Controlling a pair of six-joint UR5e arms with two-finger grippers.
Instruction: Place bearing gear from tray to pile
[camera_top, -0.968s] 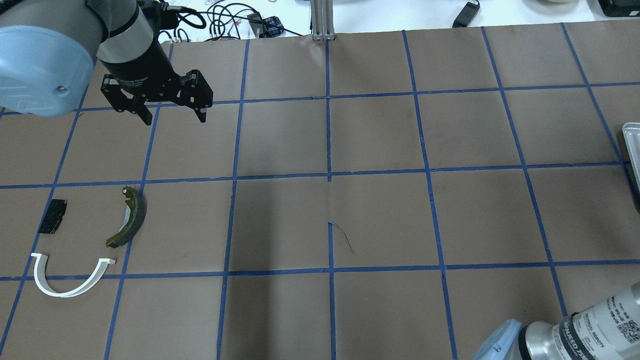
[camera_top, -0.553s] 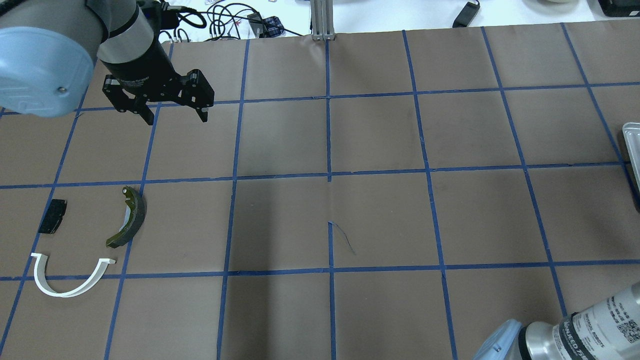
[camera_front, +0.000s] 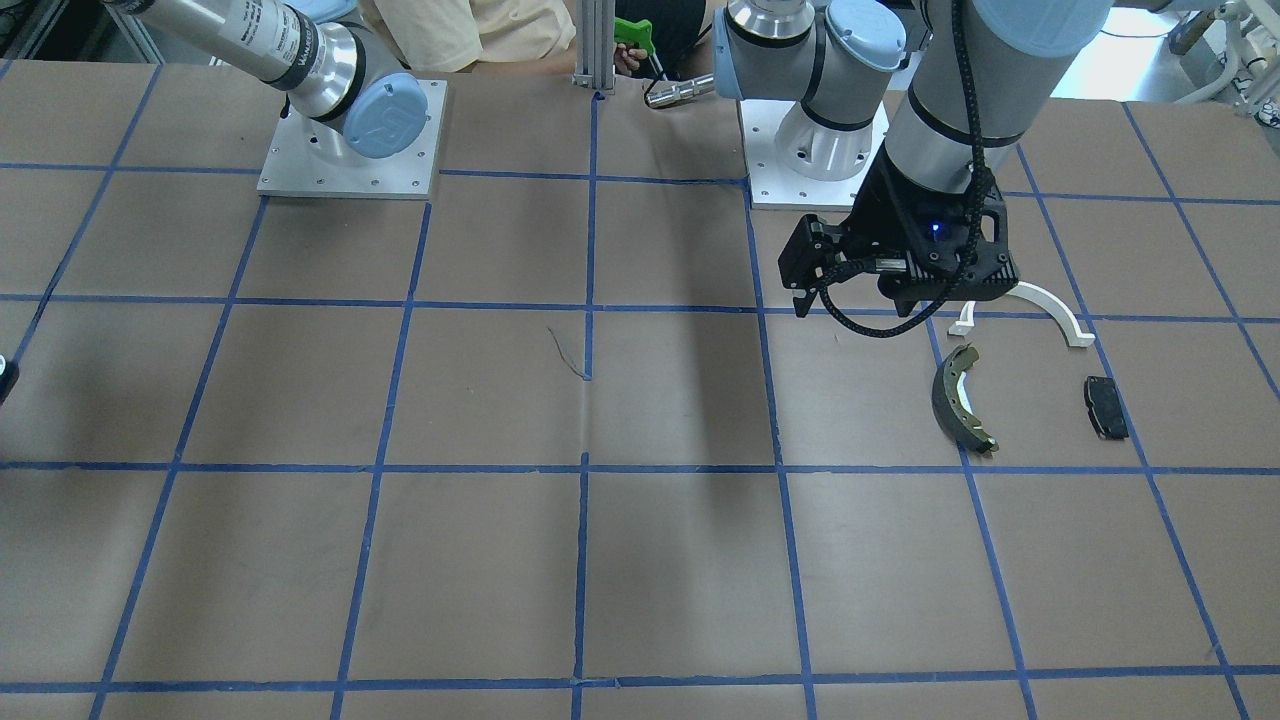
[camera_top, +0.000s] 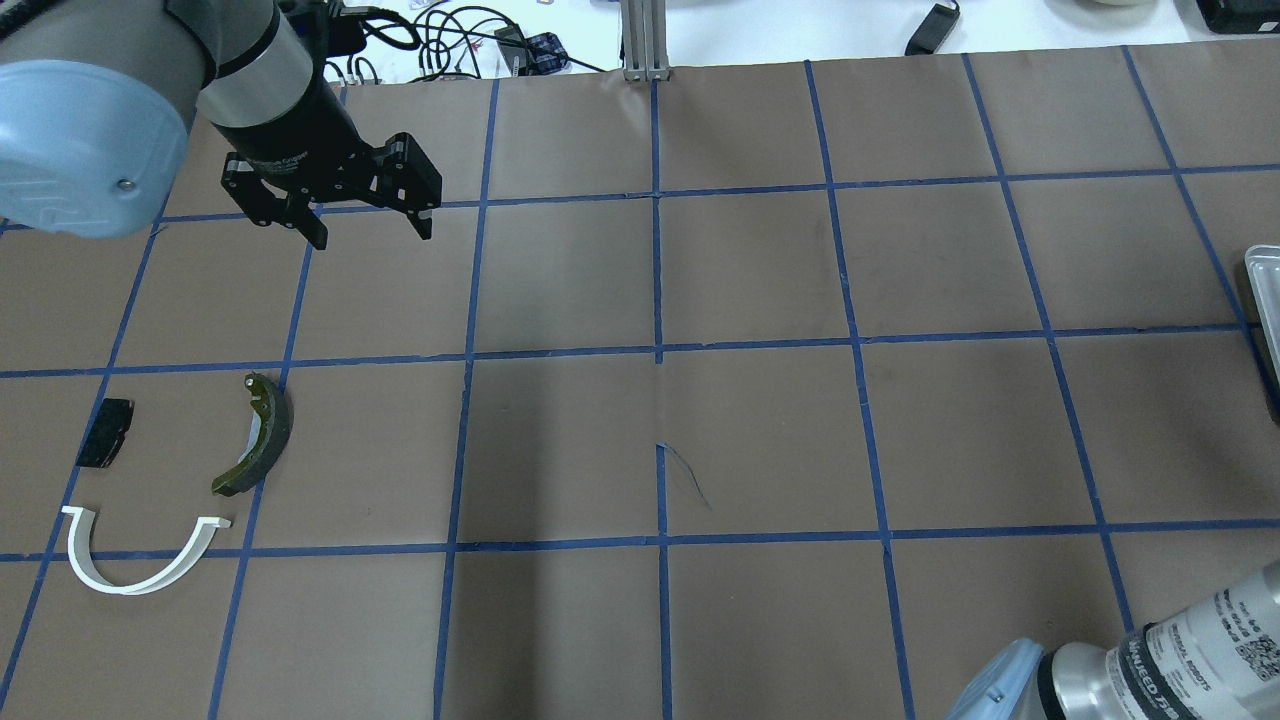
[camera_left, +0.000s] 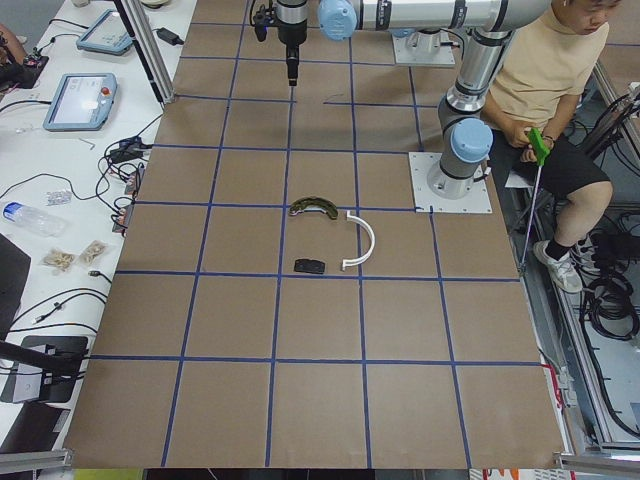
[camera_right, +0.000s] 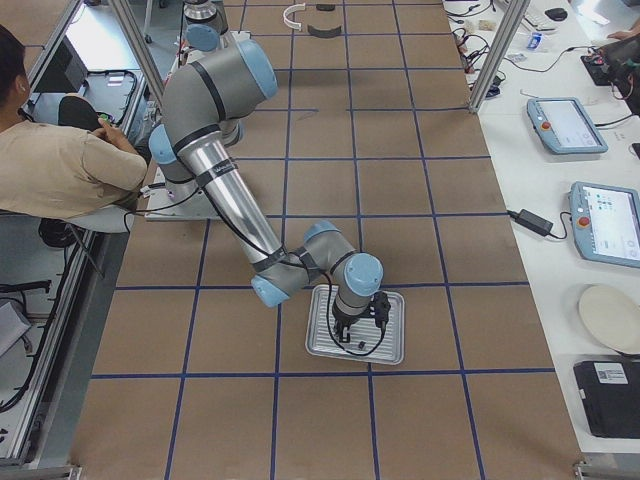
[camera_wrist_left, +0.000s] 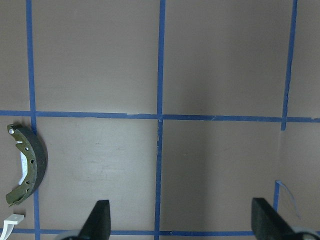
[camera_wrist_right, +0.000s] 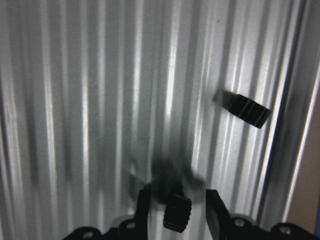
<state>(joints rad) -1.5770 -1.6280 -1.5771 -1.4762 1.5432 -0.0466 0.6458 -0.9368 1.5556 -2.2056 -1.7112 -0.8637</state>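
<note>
Two small black ribbed bearing gears lie on the ridged metal tray (camera_wrist_right: 75, 100). One gear (camera_wrist_right: 247, 110) is at the upper right of the right wrist view. The other gear (camera_wrist_right: 177, 212) sits between the fingers of my right gripper (camera_wrist_right: 178, 210), with a narrow gap on each side; the picture is blurred. The pile is a white half-ring arc (camera_top: 140, 562), a dark brake shoe (camera_top: 262, 435) and a black pad (camera_top: 105, 432). My left gripper (camera_top: 372, 230) is open and empty, high above the table beyond the pile.
The tray (camera_right: 395, 345) lies near the table's right end; only its edge (camera_top: 1262, 290) shows in the overhead view. A seated person (camera_right: 60, 160) is behind the robot bases. Cables and tablets lie past the table's far edge.
My left gripper has drifted a little to the right, still open and empty. The pile parts have not moved.
</note>
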